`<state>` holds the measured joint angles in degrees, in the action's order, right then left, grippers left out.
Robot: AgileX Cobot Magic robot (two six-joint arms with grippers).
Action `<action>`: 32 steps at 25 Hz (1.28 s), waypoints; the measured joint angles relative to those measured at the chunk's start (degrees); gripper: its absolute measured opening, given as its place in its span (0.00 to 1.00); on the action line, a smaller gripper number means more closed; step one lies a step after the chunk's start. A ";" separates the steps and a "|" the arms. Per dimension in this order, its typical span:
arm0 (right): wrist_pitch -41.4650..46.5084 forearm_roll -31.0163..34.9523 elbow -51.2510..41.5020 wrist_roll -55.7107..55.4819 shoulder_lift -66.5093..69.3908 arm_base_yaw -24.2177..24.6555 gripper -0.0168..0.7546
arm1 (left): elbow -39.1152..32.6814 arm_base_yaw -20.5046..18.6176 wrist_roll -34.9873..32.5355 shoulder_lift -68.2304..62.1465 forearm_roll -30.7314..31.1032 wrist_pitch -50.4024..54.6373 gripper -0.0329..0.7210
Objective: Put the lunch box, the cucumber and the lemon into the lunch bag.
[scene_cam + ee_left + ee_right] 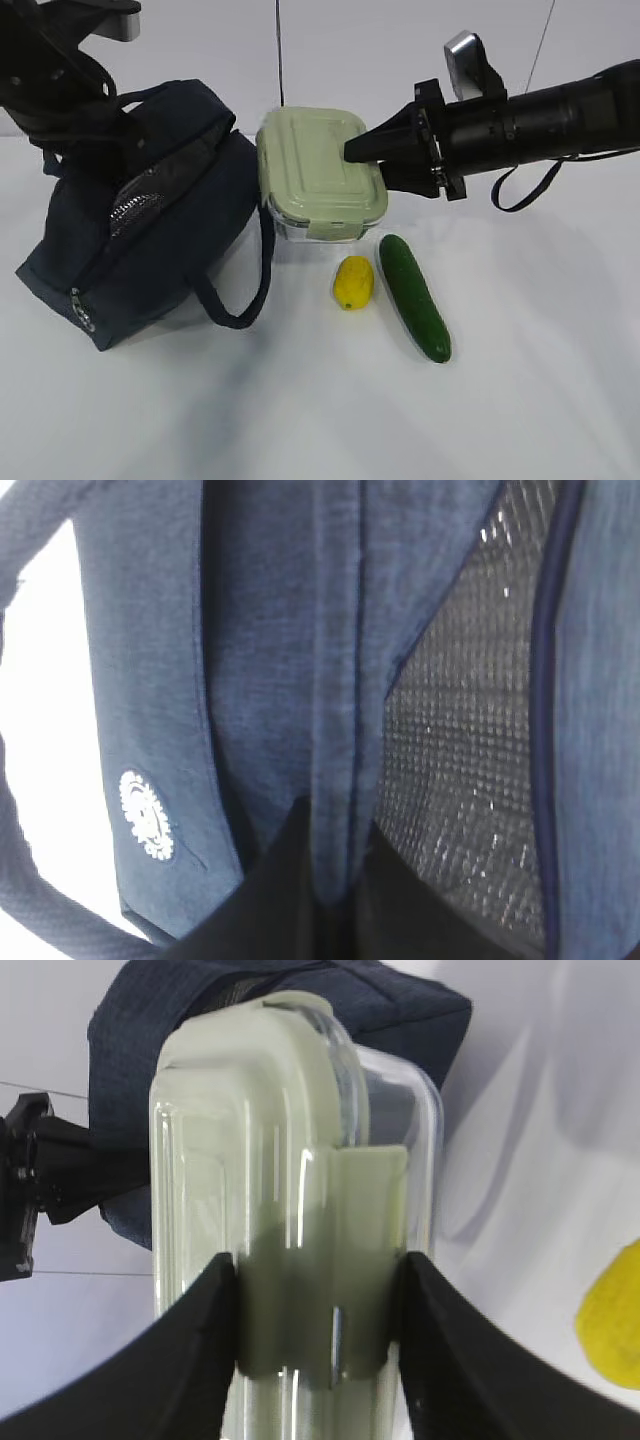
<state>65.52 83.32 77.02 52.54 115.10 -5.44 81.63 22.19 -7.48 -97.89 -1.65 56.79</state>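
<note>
Two arms, exterior view: my left end effector (pixel 120 185) is buried at the open top of the dark navy boxy fabric lunch bag (pixel 170 265), its tips hidden by the cloth; my right end effector (pixel 365 150) reaches in from the right.
Lunch box, exterior view: the rectangular clear lunch box with the pale sage-green lid (pixel 315 170) sits against the bag's right side, and my right end effector is clamped on its right end.
Lemon, exterior view: the small bright yellow oval lemon (pixel 353 282) lies on the white bench (pixel 520 400) in front of the box, apart from it.
Cucumber, exterior view: the long dark green smooth cucumber (pixel 414 296) lies just right of the lemon, angled toward the near right.
Left wrist view: my left end effector (pixel 335 880) is pinched together on a fold of the navy bag (pixel 260 660); silvery lining shows to the right, a small white logo (pixel 146 815) to the left.
Right wrist view: my right end effector (pixel 318 1310) grips the lunch box (pixel 290 1160) across its end, one finger (pixel 190 1350) on each side of the lid clasp; the bag (pixel 140 1030) lies beyond, and the lemon (pixel 615 1330) shows at the right edge.
</note>
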 joint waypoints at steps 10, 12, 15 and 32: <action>0.00 4.08 -0.23 1.81 -0.10 -5.34 0.48 | 0.24 0.00 0.02 0.00 -1.05 -0.11 0.05; 0.00 4.08 -0.23 2.05 -0.10 -6.19 0.48 | 0.24 0.00 0.02 0.00 -1.85 -0.11 0.05; 0.00 4.08 -0.23 2.29 -0.10 -6.65 0.48 | 0.24 0.00 0.02 0.00 -3.01 -0.11 0.05; -0.19 6.12 -0.23 4.92 5.36 -7.34 0.48 | 0.24 0.00 -1.07 0.00 -8.68 -0.11 0.05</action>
<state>65.33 89.44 76.79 57.46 120.46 -12.78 81.87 22.19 -8.55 -97.89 -10.33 56.68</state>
